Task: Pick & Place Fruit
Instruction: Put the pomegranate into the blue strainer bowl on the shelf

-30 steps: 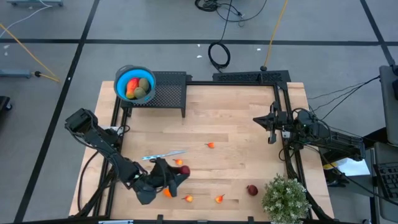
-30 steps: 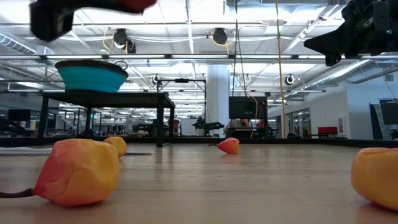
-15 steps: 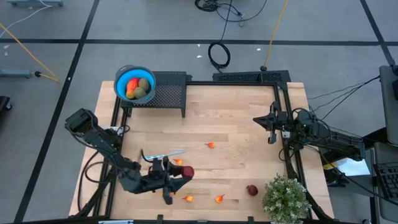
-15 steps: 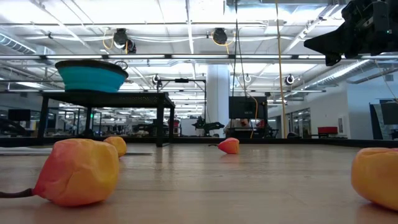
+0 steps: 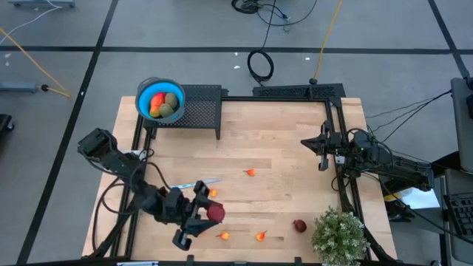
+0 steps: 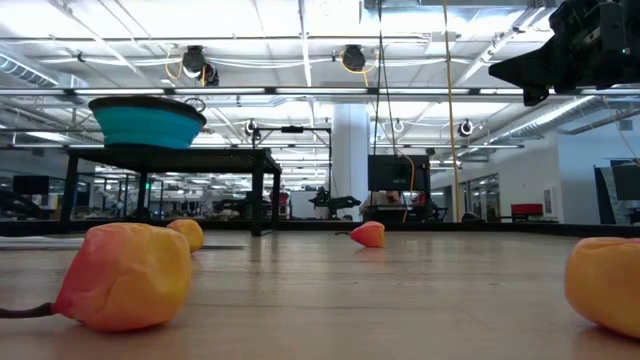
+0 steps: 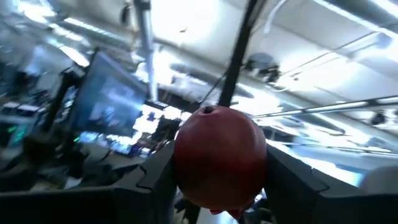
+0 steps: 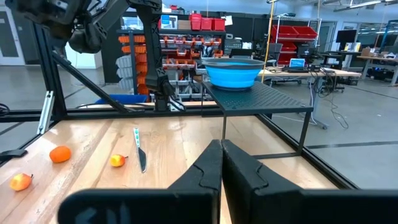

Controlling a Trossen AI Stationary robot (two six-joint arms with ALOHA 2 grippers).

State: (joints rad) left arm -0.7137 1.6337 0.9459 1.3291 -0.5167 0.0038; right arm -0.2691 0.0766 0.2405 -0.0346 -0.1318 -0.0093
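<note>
My left gripper (image 5: 206, 215) is over the near left part of the table, shut on a dark red round fruit (image 5: 216, 213); the left wrist view shows that fruit (image 7: 219, 158) filling the gap between the fingers. Small orange fruits (image 5: 250, 172) (image 5: 224, 236) (image 5: 260, 236) and another dark red one (image 5: 299, 225) lie on the wood. Two of the orange ones (image 6: 130, 275) (image 6: 605, 280) are close in the low view. My right gripper (image 5: 323, 154) waits shut at the right edge, touching nothing. My left gripper pinches the dark red fruit between its two fingers (image 7: 158, 180), one on each side of its round body (image 7: 186, 155). The fruit is lifted clear of the table. The wrist view looks past it at the ceiling, so the fingers slant upward.
A blue bowl (image 5: 160, 100) holding fruit sits on a black mesh stand (image 5: 201, 109) at the far left. A silver knife (image 5: 196, 184) lies just beyond my left gripper. A potted plant (image 5: 340, 235) stands at the near right corner. A black frame (image 5: 344, 185) borders the table.
My left gripper has taken the dark red fruit off the table and risen with it, leaving the top of the low view. Its wrist has turned and tipped upward, and the fruit has shifted slightly toward the near edge.
</note>
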